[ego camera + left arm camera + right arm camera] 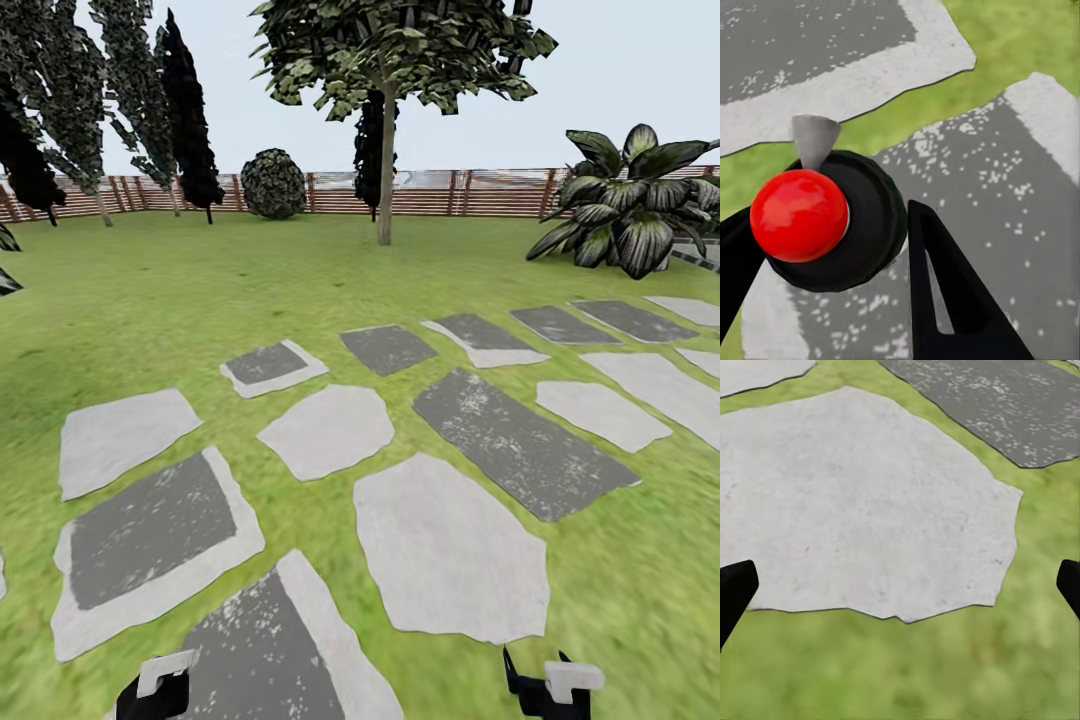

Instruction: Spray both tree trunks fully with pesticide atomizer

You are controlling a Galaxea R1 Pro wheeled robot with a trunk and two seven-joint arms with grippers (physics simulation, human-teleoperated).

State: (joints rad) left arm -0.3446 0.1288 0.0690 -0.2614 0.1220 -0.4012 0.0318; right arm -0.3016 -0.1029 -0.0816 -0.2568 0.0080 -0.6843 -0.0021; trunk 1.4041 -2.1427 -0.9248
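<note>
carrying the atomizer [832, 221] in our left gripper [832, 247], we face a tree [385, 150] far across the lawn [300, 270], near the slat fence [430, 192]. the black fingers [945, 292] sit close on either side of the bottle's round dark body, apparently clamped on it; its glossy red ball top and small grey nozzle point toward the camera. our right gripper [900, 585] is spread wide and holds nothing, hanging over a pale, smooth stepping stone [862, 502] edged by grass.

we judge the step in hand is the approach to the tree: best to roll straight over the stones, keep the bottle upright and steady, and stop near the trunk [385, 200] with the nozzle aimed at it.

the trunk is a thin, pale column under a blocky leaf canopy. the stones are flat, irregular slabs, some light grey, some dark and speckled white. a striped broad-leaved plant [630, 210] stands at the lawn's right edge.
</note>
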